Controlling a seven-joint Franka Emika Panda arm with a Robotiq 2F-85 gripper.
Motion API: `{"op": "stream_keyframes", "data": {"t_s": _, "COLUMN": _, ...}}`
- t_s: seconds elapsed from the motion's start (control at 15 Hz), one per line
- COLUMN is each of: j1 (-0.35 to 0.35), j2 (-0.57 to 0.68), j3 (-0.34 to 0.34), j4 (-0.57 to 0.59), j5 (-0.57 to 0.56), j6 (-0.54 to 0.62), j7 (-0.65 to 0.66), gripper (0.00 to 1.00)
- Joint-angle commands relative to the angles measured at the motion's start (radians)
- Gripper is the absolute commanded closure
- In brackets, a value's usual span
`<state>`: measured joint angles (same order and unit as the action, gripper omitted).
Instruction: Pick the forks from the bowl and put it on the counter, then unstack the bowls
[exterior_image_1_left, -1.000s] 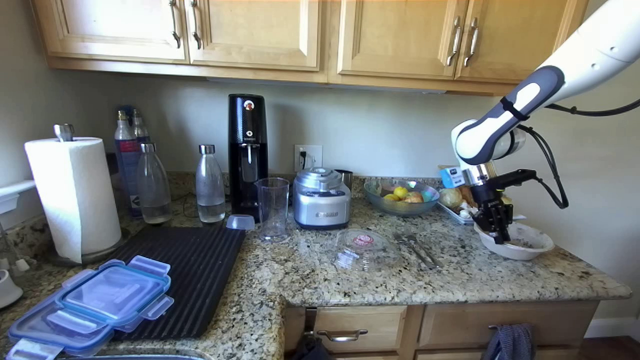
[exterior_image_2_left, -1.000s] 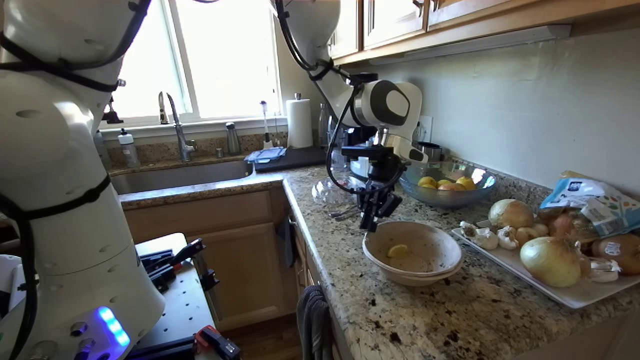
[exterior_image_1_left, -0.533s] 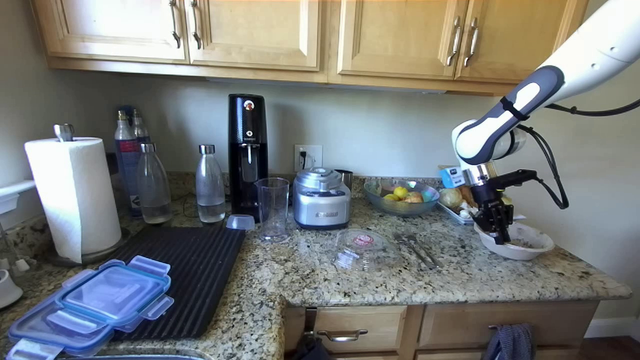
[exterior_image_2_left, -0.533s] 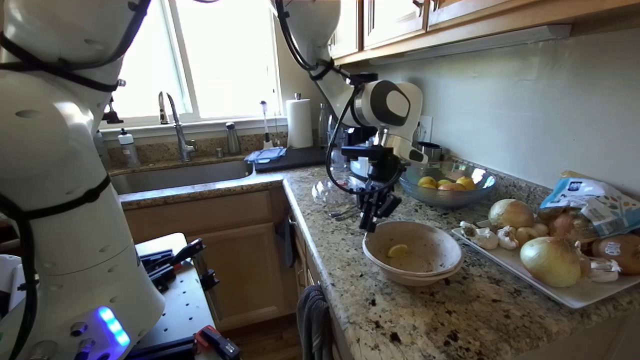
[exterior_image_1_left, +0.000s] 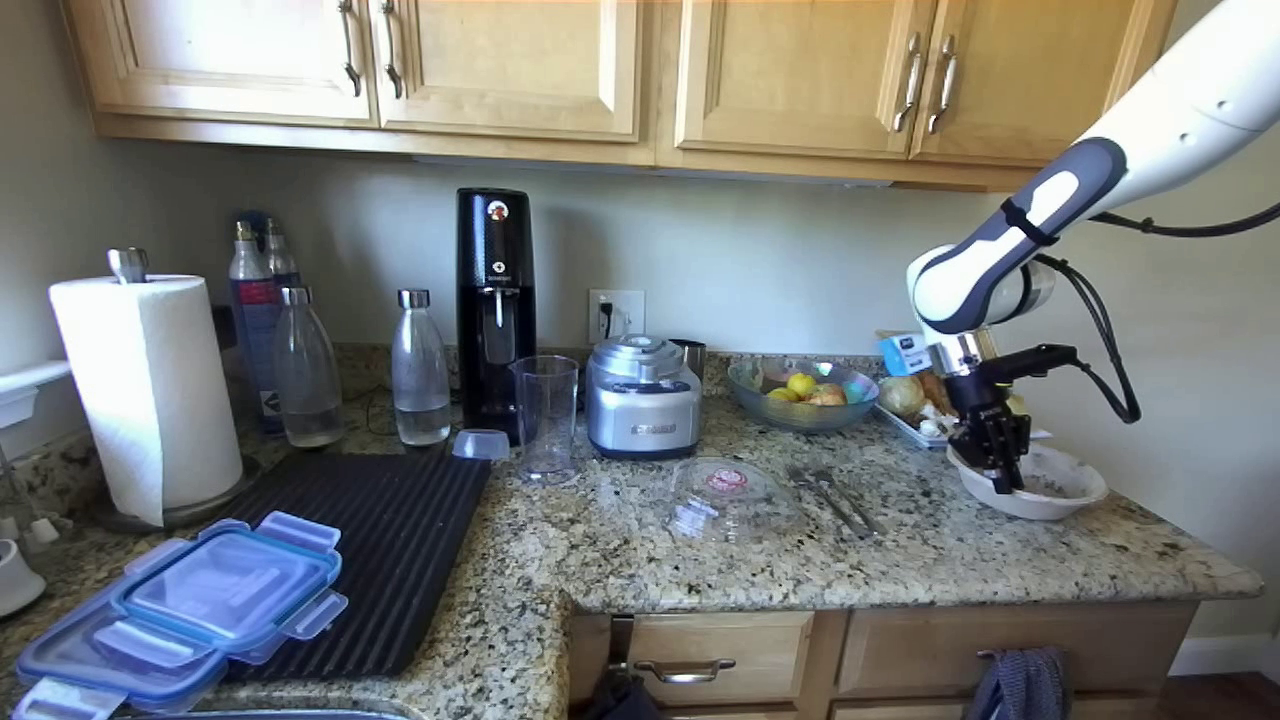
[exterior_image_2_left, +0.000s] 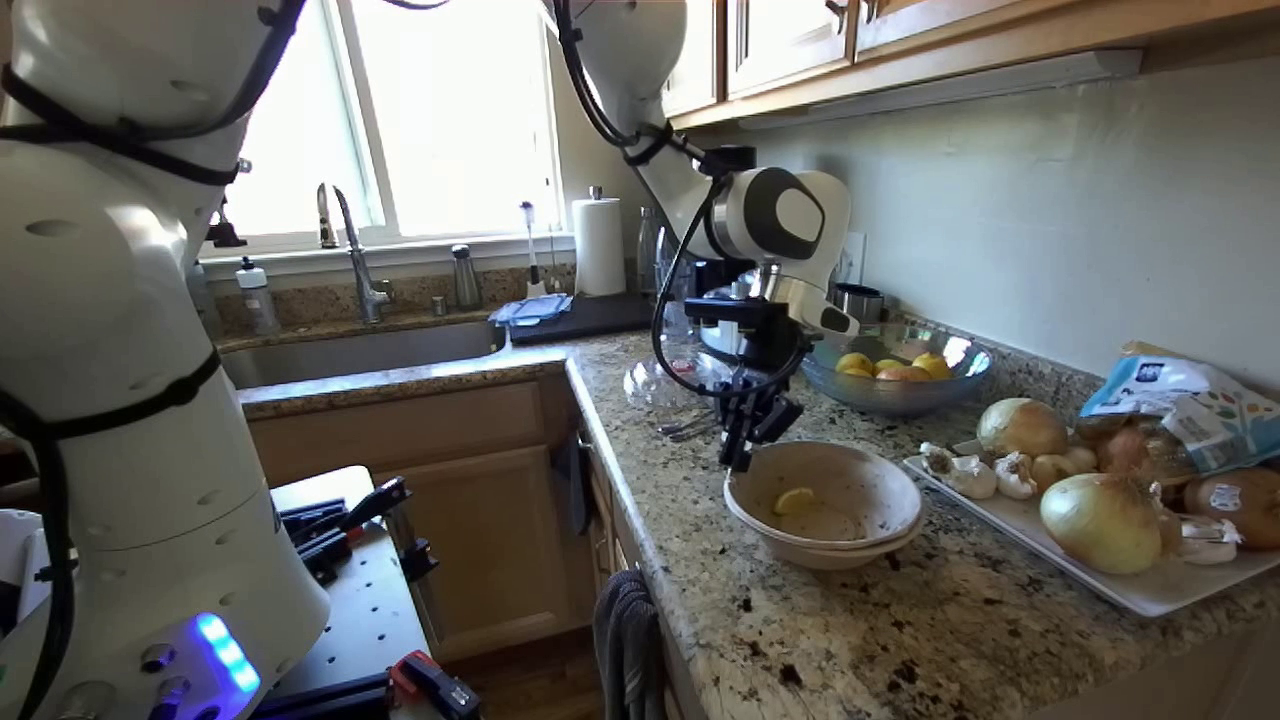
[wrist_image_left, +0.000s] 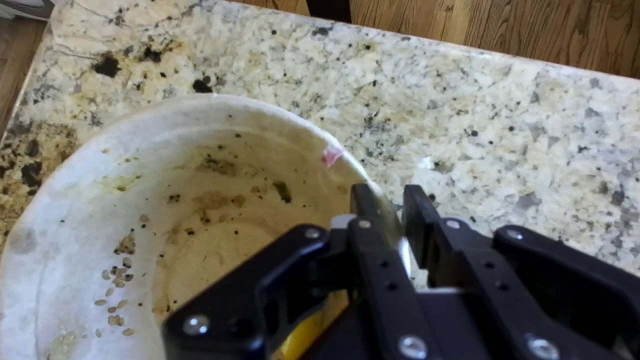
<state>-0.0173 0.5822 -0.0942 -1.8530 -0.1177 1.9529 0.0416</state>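
In the wrist view the upper bowl (wrist_image_left: 280, 150) runs off the left and bottom edges, and the specks (wrist_image_left: 119, 275) on its inner wall are too small to name. Most of a yellow wedge (wrist_image_left: 302, 334) inside it is hidden by the end effector (wrist_image_left: 386, 195); whether that touches the rim cannot be told. Beneath the upper bowl, the lower bowl (exterior_image_2_left: 835, 558) is hidden but for a strip of wall and rim in an exterior view. Beside the upper bowl but apart from it, the forks (exterior_image_1_left: 840, 510) are too thin to count against the speckled counter (exterior_image_1_left: 900, 570). Near the upper bowl, an exterior view's right edge cuts the white tray (exterior_image_2_left: 1150, 595).
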Motion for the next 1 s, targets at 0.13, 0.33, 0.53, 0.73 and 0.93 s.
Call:
{"op": "stream_keyframes", "data": {"t_s": 0.13, "j1": -0.025, "j2": -0.005, "j3": 0.018, "j4": 0.005, "j5": 0.022, "j6": -0.028, "j7": -0.025, "gripper": 0.84}}
{"op": "stream_keyframes", "data": {"t_s": 0.33, "j1": -0.022, "j2": -0.012, "j3": 0.016, "j4": 0.001, "j5": 0.018, "j6": -0.026, "j7": -0.021, "gripper": 0.90}}
{"op": "stream_keyframes", "data": {"t_s": 0.53, "j1": -0.022, "j2": -0.019, "j3": 0.016, "j4": 0.001, "j5": 0.017, "j6": -0.025, "j7": -0.023, "gripper": 0.94}}
{"op": "stream_keyframes", "data": {"t_s": 0.73, "j1": -0.020, "j2": -0.024, "j3": 0.014, "j4": 0.002, "j5": 0.013, "j6": -0.023, "j7": -0.021, "gripper": 0.93}}
{"op": "stream_keyframes", "data": {"t_s": 0.93, "j1": -0.018, "j2": -0.034, "j3": 0.012, "j4": 0.002, "j5": 0.007, "j6": -0.022, "j7": -0.020, "gripper": 0.93}}
